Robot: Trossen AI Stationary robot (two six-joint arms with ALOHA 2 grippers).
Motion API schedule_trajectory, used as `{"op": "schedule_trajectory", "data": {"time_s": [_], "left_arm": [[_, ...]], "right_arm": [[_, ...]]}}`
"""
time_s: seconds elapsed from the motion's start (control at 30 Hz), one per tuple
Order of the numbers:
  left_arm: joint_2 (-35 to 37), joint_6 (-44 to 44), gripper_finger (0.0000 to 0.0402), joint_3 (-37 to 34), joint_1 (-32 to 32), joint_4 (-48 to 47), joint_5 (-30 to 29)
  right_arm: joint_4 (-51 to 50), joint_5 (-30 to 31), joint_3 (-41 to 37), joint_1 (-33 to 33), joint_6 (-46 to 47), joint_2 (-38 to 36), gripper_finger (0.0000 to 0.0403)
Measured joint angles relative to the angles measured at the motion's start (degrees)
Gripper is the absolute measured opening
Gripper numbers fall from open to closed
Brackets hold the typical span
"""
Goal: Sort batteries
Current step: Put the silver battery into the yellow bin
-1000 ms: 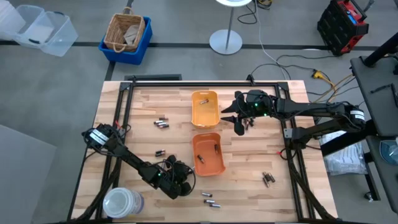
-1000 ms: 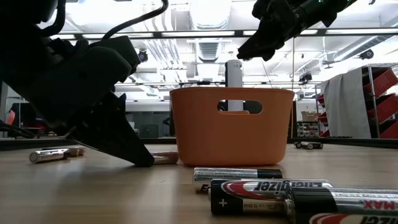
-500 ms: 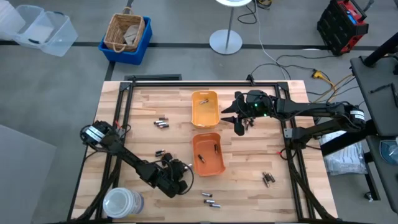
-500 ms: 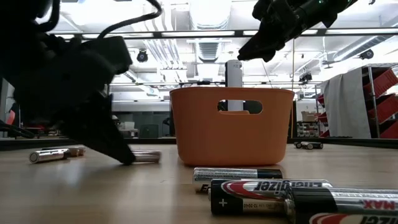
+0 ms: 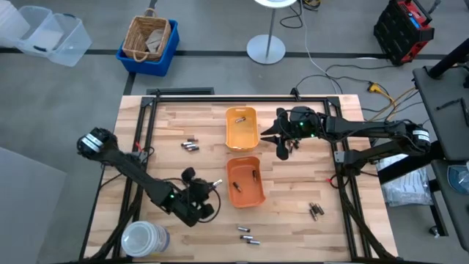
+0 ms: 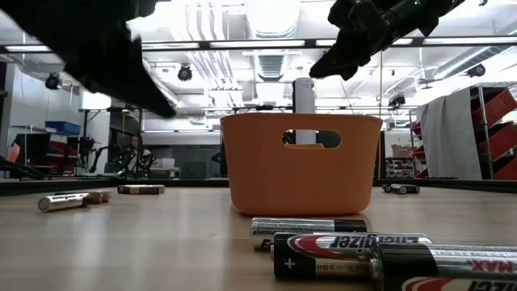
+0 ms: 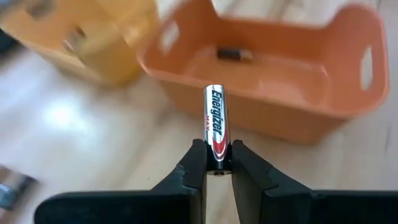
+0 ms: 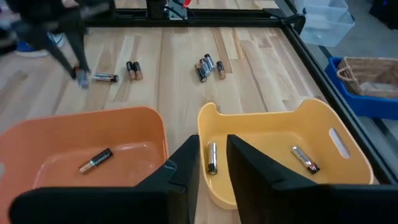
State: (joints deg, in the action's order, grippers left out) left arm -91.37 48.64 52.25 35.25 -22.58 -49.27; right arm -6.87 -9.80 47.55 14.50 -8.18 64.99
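The left gripper [image 7: 217, 163] is clamping a battery [image 7: 214, 127] upright just beside the orange tray [image 7: 283, 118]. The right gripper [image 8: 211, 168], fingers slightly parted and holding nothing, is hovering beyond that tray; its base is cut off.

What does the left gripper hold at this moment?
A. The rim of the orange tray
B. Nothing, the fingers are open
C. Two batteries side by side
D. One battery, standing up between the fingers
D: in the left wrist view the left gripper is shut on a single battery, short of the orange tray.
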Motion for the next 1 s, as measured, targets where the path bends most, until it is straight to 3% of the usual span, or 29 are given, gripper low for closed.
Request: {"op": "schedule_trajectory", "data": {"time_s": [0.2,0.37,0.67,0.83,1.0], "left_arm": [[6.33,-11.18,0.0026,0.02,-1.34,-1.02,-9.76],[10.62,-21.14,0.0026,0.04,-3.79,-0.75,-12.99],[13.39,-36.71,0.003,0.09,-9.78,5.48,-10.39],[12.19,-47.79,0.0033,0.11,-13.19,15.71,-4.99],[11.77,-51.36,0.0034,0.11,-15.17,17.59,-3.68]], "right_arm": [[5.23,-0.88,-0.02,-0.04,-0.91,1.64,0.0054],[13.07,-1.17,-0.02,-0.87,-1.67,5.87,0.0078],[23.71,-6.43,2.37,-2.72,-3.68,14.58,0.0155],[23.92,-7.54,6.57,-3.7,-4.1,18.39,0.0184],[22.99,-13.08,9.61,-4.21,-3.53,21.13,0.0195]]}}
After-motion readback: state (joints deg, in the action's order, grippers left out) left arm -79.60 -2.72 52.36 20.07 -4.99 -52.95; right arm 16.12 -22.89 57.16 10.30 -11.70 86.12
